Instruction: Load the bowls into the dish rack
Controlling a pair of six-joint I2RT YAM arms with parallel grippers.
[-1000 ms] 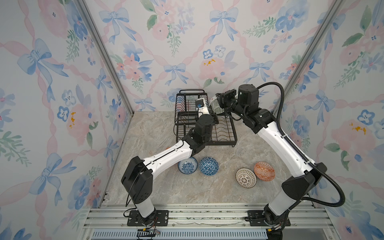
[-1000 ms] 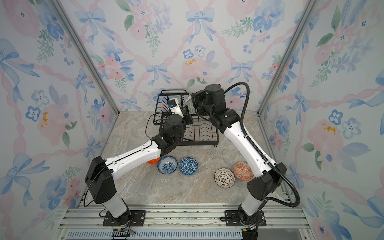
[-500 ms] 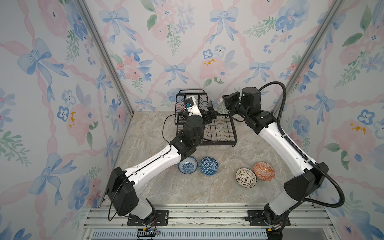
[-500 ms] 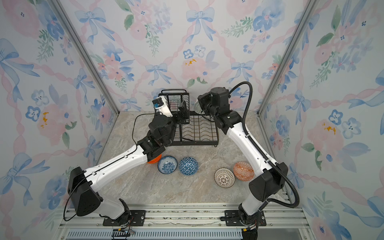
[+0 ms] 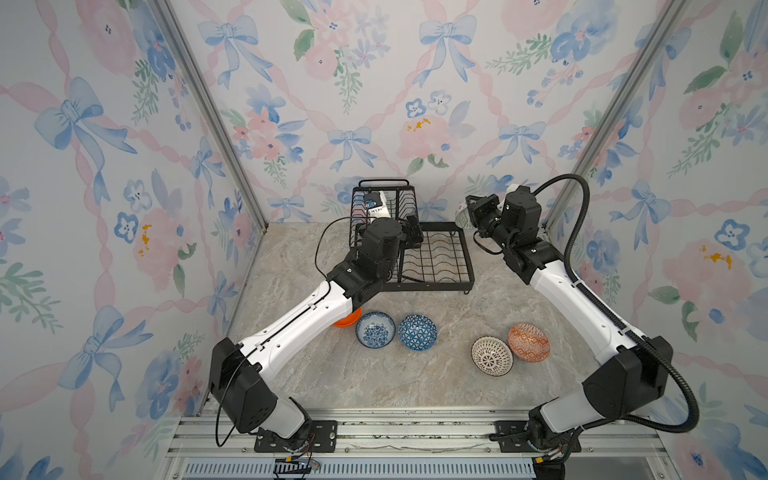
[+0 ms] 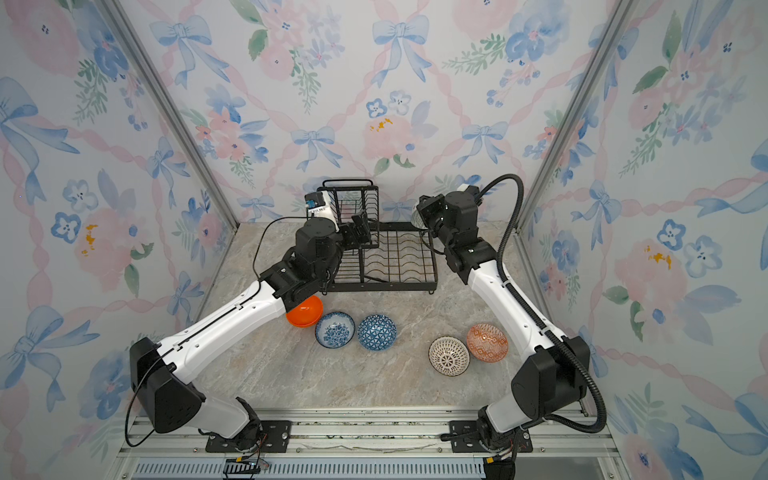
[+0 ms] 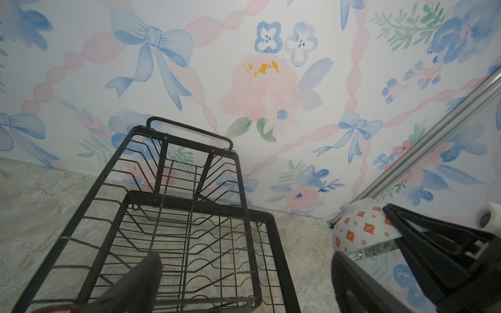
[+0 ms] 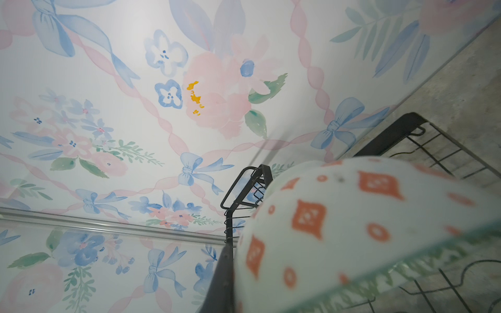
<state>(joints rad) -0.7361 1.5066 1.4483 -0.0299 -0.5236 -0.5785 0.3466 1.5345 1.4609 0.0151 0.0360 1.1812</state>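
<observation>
Left gripper (image 5: 413,232): we record it spread wide and empty. It hovers above the dish rack (image 5: 436,286) where the raised basket (image 5: 383,181) meets the lower tray, toward the rack's 10 o'clock. A second ago it was nearly closed and met the other arm over the rack's middle. It has since opened fully and drawn back.

Right gripper (image 5: 471,208): pinching the rim of the green-rimmed bowl (image 7: 360,230), which is white outside with orange diamonds. The bowl is tipped on its side in the air, just past the rack's 1 o'clock corner. A second ago it hung over the tray.

Our reading: the bowl has passed from left to right, so the right arm alone carries it and the left is free to fetch another.

Rack contents: we see nothing in tray or basket, so no bowl is loaded yet.

On the surface (image 5: 374,386), at the rack's 6 o'clock and apart from it:
- orange bowl (image 6: 305,311), partly under the left arm
- blue-flower bowl (image 5: 375,329), just beside it
- blue-triangle bowl (image 5: 417,331), just beside that

Toward 5 o'clock: lattice bowl (image 5: 491,356), touching or nearly touching the orange-red bowl (image 5: 528,343).
</observation>
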